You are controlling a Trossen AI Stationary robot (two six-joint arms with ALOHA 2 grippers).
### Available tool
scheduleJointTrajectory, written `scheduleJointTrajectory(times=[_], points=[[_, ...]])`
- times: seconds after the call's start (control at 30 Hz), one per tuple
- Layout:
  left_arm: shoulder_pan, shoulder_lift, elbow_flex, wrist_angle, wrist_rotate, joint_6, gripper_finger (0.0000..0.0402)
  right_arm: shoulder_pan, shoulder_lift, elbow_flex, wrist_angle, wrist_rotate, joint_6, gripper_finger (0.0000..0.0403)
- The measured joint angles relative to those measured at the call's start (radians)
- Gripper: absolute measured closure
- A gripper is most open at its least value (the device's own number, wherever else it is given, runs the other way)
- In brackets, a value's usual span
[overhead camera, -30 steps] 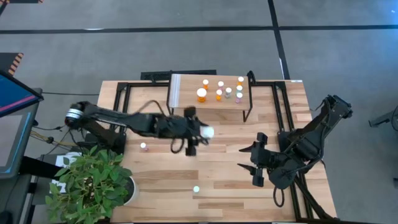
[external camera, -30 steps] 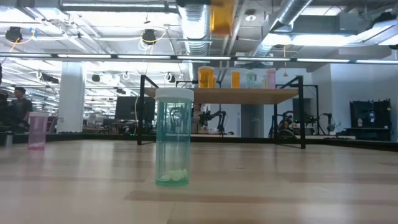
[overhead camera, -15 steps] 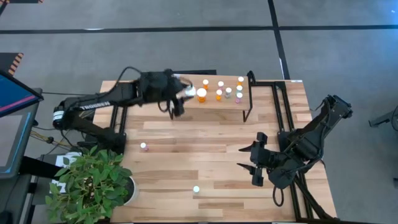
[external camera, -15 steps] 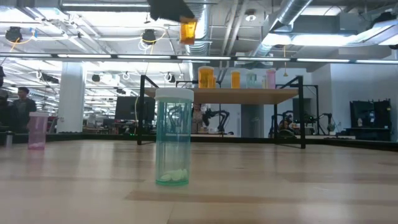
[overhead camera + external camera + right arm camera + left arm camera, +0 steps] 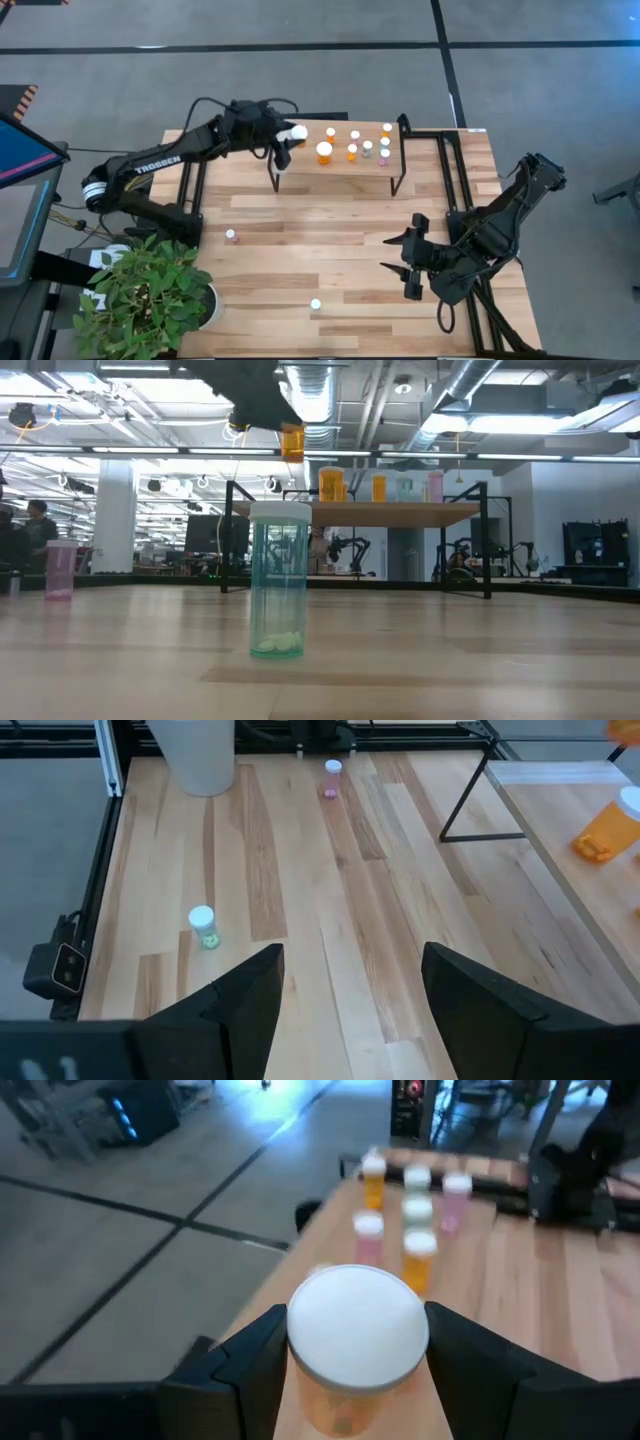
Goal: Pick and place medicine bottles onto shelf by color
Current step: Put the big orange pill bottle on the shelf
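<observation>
My left gripper (image 5: 357,1370) holds an orange bottle (image 5: 355,1342) by its white cap, above the pale end of the shelf (image 5: 282,148). On the shelf several bottles already stand in a group: orange ones (image 5: 325,152), a green one and a pink one. Two bottles wait on the table in front of the shelf: a pink bottle (image 5: 231,236) and a green bottle (image 5: 315,304). My right gripper (image 5: 404,264) rests partly open and empty, also in front of the shelf.
</observation>
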Motion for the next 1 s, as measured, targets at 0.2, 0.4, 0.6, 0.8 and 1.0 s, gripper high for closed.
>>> scheduleJointTrajectory(times=[0.2, 0.4, 0.6, 0.8, 1.0], points=[[0.058, -0.068, -0.209, 0.230, -0.015, -0.032, 0.0207, 0.000, 0.000, 0.000, 0.005, 0.003, 0.000, 0.0143], [0.120, -0.076, -0.268, 0.284, -0.013, -0.060, 0.0207, -0.031, 0.000, 0.000, 0.004, 0.003, -0.004, 0.0143], [0.148, -0.025, -0.270, 0.295, -0.004, -0.060, 0.0206, -0.100, 0.000, 0.000, 0.049, 0.002, -0.071, 0.0143], [0.165, 0.041, -0.270, 0.324, 0.031, -0.079, 0.0206, -0.138, 0.000, 0.000, 0.078, -0.006, -0.123, 0.0143], [0.180, 0.095, -0.270, 0.335, 0.039, -0.085, 0.0206, -0.130, 0.000, 0.000, 0.078, -0.008, -0.124, 0.0143]])
